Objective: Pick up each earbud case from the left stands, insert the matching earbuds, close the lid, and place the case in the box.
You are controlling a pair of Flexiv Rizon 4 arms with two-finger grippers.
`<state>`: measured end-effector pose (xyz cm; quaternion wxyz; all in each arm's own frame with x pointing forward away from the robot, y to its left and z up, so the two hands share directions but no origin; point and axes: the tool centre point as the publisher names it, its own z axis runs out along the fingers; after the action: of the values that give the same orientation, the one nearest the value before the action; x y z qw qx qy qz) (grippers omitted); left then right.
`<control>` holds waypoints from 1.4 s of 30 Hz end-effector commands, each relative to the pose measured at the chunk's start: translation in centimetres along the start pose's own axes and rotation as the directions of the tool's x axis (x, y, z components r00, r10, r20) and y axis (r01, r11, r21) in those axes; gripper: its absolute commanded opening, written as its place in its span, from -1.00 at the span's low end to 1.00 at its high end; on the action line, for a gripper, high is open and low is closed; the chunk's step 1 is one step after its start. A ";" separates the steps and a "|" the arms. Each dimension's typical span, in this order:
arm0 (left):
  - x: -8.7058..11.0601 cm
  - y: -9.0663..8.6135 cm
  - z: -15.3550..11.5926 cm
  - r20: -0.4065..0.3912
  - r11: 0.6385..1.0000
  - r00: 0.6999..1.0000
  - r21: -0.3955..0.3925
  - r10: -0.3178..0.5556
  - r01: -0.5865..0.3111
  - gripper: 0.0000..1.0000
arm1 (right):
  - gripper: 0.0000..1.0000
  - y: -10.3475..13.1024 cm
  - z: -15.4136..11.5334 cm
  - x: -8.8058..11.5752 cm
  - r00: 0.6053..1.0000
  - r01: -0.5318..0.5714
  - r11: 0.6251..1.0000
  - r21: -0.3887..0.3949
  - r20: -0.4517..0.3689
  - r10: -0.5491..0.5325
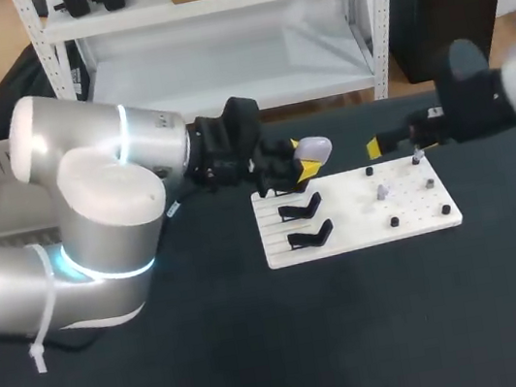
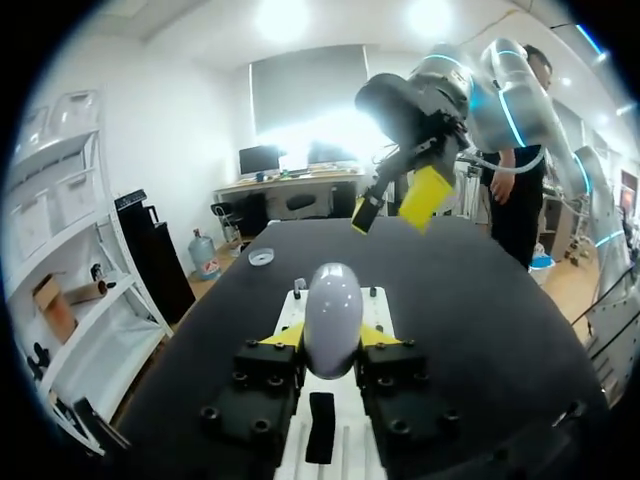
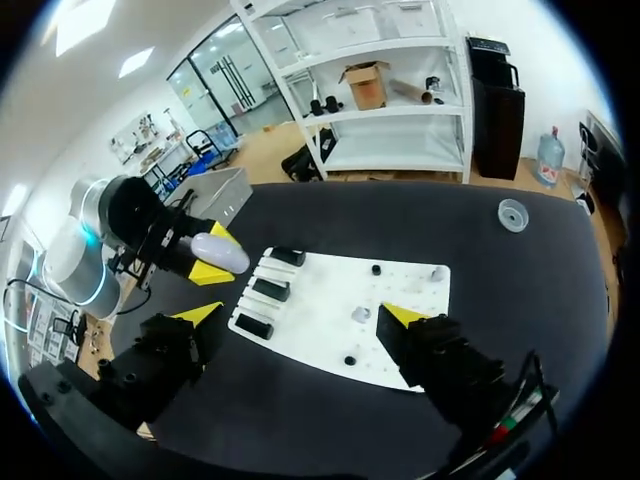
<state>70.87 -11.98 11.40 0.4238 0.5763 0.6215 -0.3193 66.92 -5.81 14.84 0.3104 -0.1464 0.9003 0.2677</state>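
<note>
Head: case (image 1: 312,150) clear of the stands (image 1: 302,209), held by left gripper (image 1: 301,165) above the board (image 1: 420,222); lid opening comes next, I judge.
Left wrist: both fingers (image 2: 280,338) pinch the case (image 2: 333,315) between them.
Right wrist: right gripper (image 3: 300,315) wide, empty, over an earbud (image 3: 360,314); must move across to the held case.

- Table (image 1: 263,350): black top.
- White board (image 1: 417,203): flat on the table, 2 o'clock from its middle in the head view.
- Small clear round dish (image 3: 512,214): on the table, well apart from the board, at its 2 o'clock in the right wrist view.
</note>
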 end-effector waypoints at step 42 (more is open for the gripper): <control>-1.1 -2.9 0.9 0.057 0.996 0.998 0.073 0.037 -0.041 -1.00 | 1.00 2.1 2.5 -0.8 0.999 0.036 0.999 -0.010 -0.040 -0.036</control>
<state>68.42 -13.93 11.65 0.4220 0.5959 0.5878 -0.3485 67.76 -2.66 14.38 0.2963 -0.1696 0.9016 0.2655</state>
